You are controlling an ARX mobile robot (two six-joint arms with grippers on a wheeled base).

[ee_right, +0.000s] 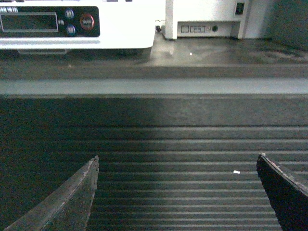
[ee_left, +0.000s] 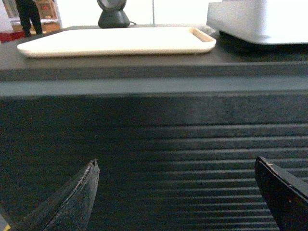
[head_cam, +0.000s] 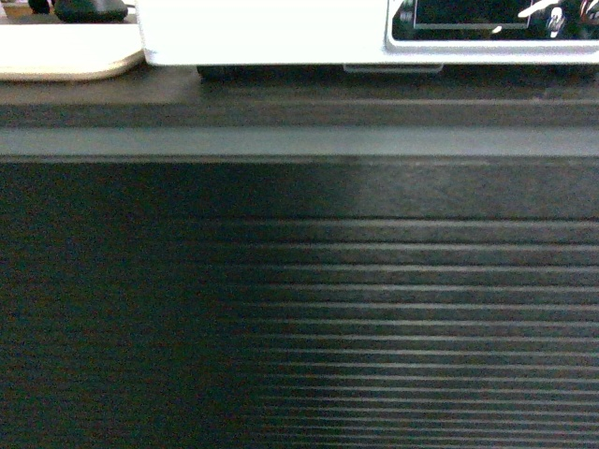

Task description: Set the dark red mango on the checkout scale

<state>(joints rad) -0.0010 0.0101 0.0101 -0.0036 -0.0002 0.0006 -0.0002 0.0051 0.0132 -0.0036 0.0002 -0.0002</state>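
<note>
Dark ribbed checkout [head_cam: 299,281] bearing white scale [head_cam: 281,33], beige tray [head_cam: 65,51].

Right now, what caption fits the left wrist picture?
Open left gripper facing the dark ribbed checkout counter, flat beige tray on top.

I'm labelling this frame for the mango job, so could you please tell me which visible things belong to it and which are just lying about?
Job:
scale
checkout
The mango is not in view.

Lying about:
beige tray
dark stand
white device

Both sets of fingers [ee_left: 72,202] [ee_right: 67,199] are black, pointy wedges, kinda scuffed and dusty grey along the edges.
</note>
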